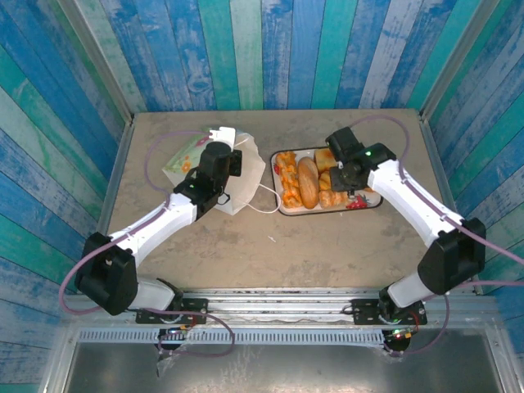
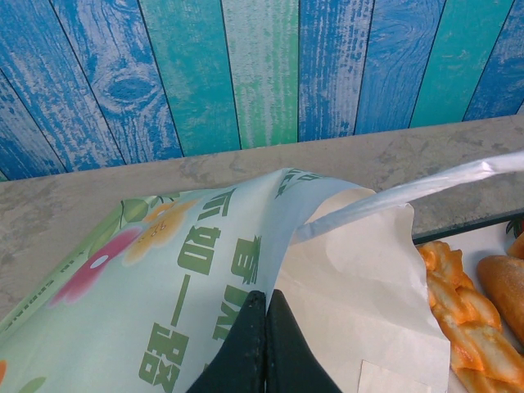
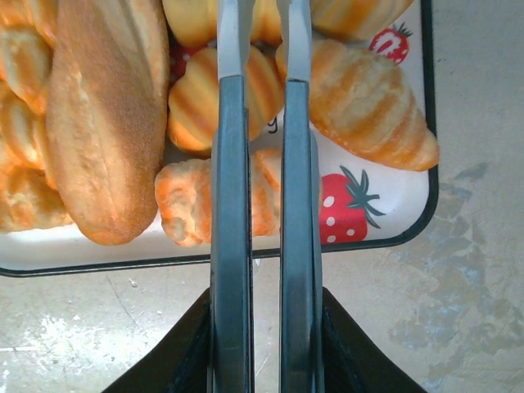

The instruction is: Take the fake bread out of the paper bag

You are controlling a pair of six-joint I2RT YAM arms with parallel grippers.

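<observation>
Beige mottled surface (image 1: pixel 270 246), paper bag (image 1: pixel 233 184) lying at far left, strawberry-print tray (image 1: pixel 372 202) of fake bread (image 1: pixel 308 182) just right of it
</observation>
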